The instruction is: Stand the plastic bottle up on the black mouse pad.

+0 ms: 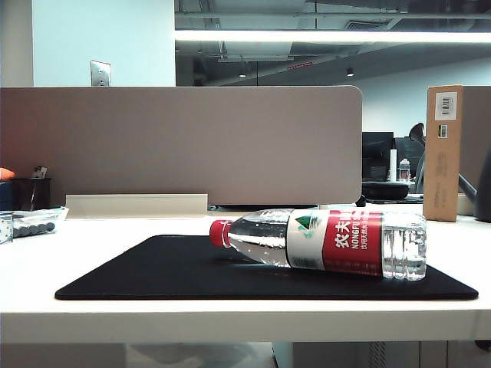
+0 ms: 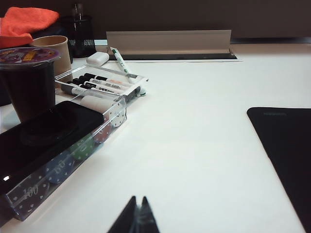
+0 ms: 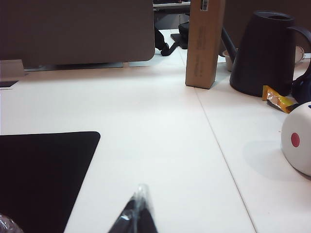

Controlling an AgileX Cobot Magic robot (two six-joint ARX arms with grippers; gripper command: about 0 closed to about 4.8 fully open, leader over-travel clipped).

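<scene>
The plastic bottle (image 1: 330, 241) lies on its side on the black mouse pad (image 1: 153, 272), its red cap pointing left and its red-and-white label toward the right end. Neither arm shows in the exterior view. In the left wrist view my left gripper (image 2: 138, 200) hovers shut and empty over bare white desk, with an edge of the mouse pad (image 2: 286, 145) off to one side. In the right wrist view my right gripper (image 3: 141, 190) is also shut and empty, over the desk just beside a corner of the mouse pad (image 3: 39, 170).
A clear tray of markers and poker chips, a dark cup (image 2: 29, 82) and a black phone (image 2: 48, 128) crowd the left side. A cardboard box (image 3: 204, 43), black kettle (image 3: 265, 53) and white round object (image 3: 297, 138) stand on the right. A grey partition (image 1: 184, 142) closes the back.
</scene>
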